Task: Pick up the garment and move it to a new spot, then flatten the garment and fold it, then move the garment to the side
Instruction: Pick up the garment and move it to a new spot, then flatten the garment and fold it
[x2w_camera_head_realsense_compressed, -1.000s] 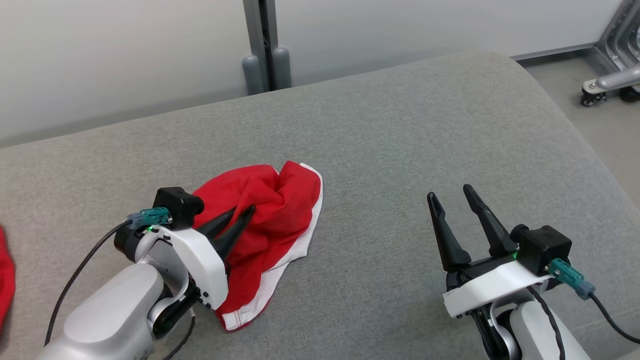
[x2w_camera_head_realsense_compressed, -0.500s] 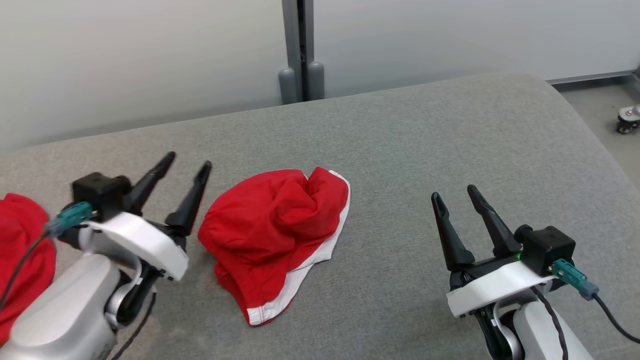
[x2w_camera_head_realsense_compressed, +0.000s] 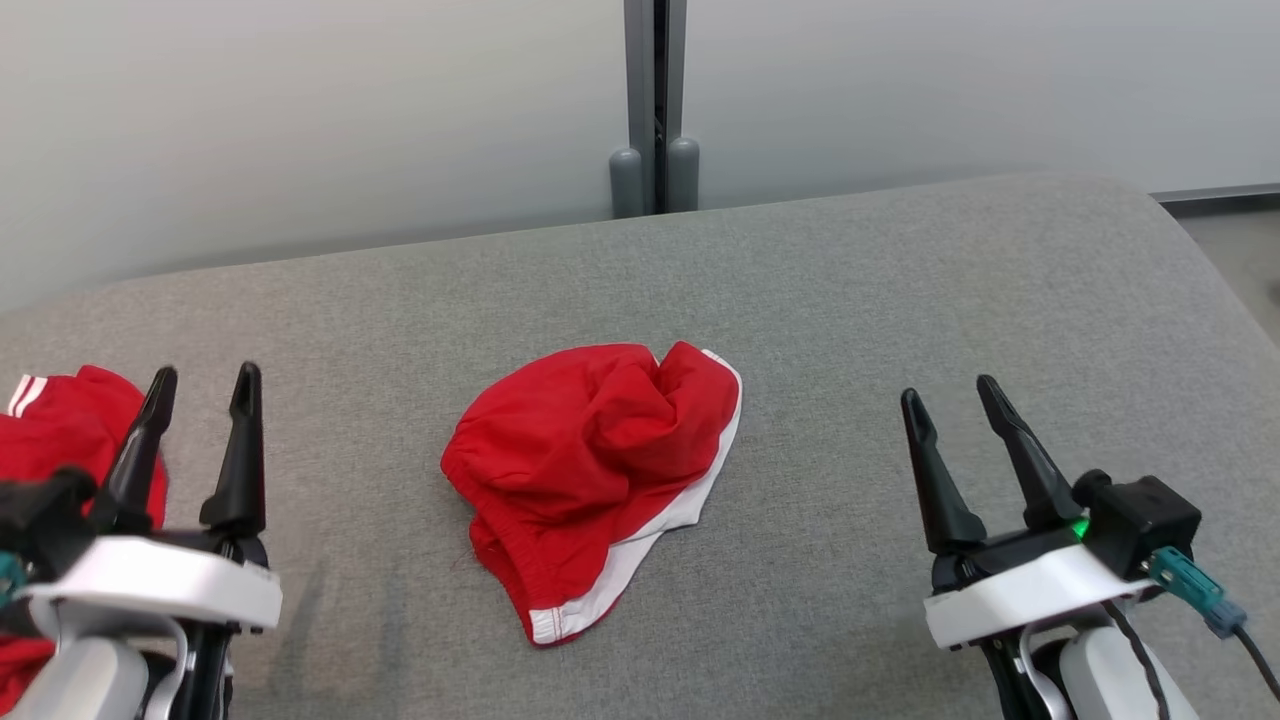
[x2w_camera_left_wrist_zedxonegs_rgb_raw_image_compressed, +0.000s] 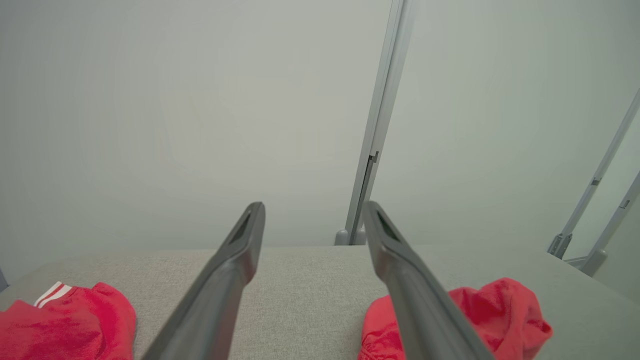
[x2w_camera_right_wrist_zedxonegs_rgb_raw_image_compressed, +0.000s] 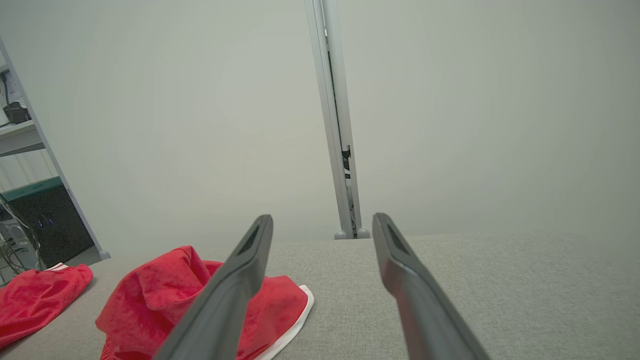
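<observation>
Head view: I see garment (x2w_camera_head_realsense_compressed: 600, 450), red with white trim, crumpled mid surface (x2w_camera_head_realsense_compressed: 900, 280), between both arms, touching neither. Left fingers (x2w_camera_head_realsense_compressed: 240, 450) near left, spread apart, gripping nothing; second red garment (x2w_camera_head_realsense_compressed: 70, 425) partly behind them at left edge. Right fingers (x2w_camera_head_realsense_compressed: 935, 480) near right, spread apart, gripping nothing, well apart from garment

Left wrist view: my fingers apart; garment (x2w_camera_left_wrist_zedxonegs_rgb_raw_image_compressed: 500, 310) low right, partly behind one finger; second red garment (x2w_camera_left_wrist_zedxonegs_rgb_raw_image_compressed: 65, 325) low left

Right wrist view: fingers apart; garment (x2w_camera_right_wrist_zedxonegs_rgb_raw_image_compressed: 165, 295) low left, partly behind one finger; second red garment (x2w_camera_right_wrist_zedxonegs_rgb_raw_image_compressed: 40, 295) farther left; wall post (x2w_camera_right_wrist_zedxonegs_rgb_raw_image_compressed: 332, 125) beyond far edge
</observation>
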